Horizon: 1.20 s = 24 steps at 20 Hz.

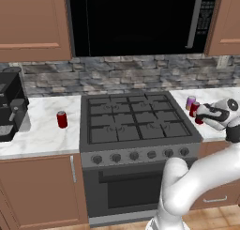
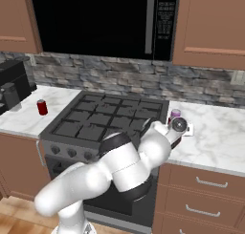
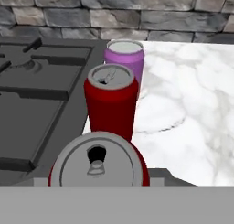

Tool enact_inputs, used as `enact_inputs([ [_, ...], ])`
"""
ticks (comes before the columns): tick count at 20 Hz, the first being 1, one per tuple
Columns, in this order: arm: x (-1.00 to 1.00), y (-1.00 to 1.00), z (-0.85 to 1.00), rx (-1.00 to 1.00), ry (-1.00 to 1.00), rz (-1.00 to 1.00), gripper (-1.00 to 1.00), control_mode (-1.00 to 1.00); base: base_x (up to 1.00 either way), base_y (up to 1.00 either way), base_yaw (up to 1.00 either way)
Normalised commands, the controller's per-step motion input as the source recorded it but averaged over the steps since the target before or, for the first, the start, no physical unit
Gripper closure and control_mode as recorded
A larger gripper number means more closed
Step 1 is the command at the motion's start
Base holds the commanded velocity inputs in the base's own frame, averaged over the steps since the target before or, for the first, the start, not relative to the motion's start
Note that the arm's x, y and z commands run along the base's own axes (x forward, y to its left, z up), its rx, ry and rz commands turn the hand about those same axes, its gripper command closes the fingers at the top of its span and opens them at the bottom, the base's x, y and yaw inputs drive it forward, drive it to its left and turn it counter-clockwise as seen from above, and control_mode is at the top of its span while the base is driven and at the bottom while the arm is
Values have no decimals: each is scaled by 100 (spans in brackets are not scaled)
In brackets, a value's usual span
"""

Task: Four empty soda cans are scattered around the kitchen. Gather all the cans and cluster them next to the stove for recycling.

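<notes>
The dark grey stove (image 1: 136,123) (image 2: 107,116) (image 3: 36,95) fills the middle, with marble counter on both sides. Just right of it stand a purple-pink soda can (image 1: 190,101) (image 2: 175,114) (image 3: 124,61) and, in front of it, a red soda can (image 1: 194,108) (image 3: 111,106). My gripper (image 1: 200,117) is shut on a second red soda can (image 1: 199,121) (image 3: 97,162), upright at the counter's stove-side edge, right in front of those two. A third red soda can (image 1: 62,119) (image 2: 42,107) stands alone on the left counter.
A black coffee machine (image 1: 10,107) (image 2: 12,90) sits at the far left of the counter. A black microwave (image 1: 140,22) (image 2: 100,23) hangs above the stove. White marble counter (image 3: 192,109) (image 2: 215,132) stretches to the right of the cans.
</notes>
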Motion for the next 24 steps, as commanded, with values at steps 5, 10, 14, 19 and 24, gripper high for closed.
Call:
enact_inputs([
  [5, 32, -1, -49, 6, 0, 2, 100, -100, 0, 0, 0],
  [10, 19, 0, -74, 2, 0, 4, 100, -100, 0, 0, 0],
  [14, 0, 0, -85, 0, 0, 6, 100, -100, 0, 0, 0],
  [19, -32, 0, -76, 0, 0, 10, 100, -100, 0, 0, 0],
  [24, -54, 0, -80, 0, 0, 13, 100, -100, 0, 0, 0],
])
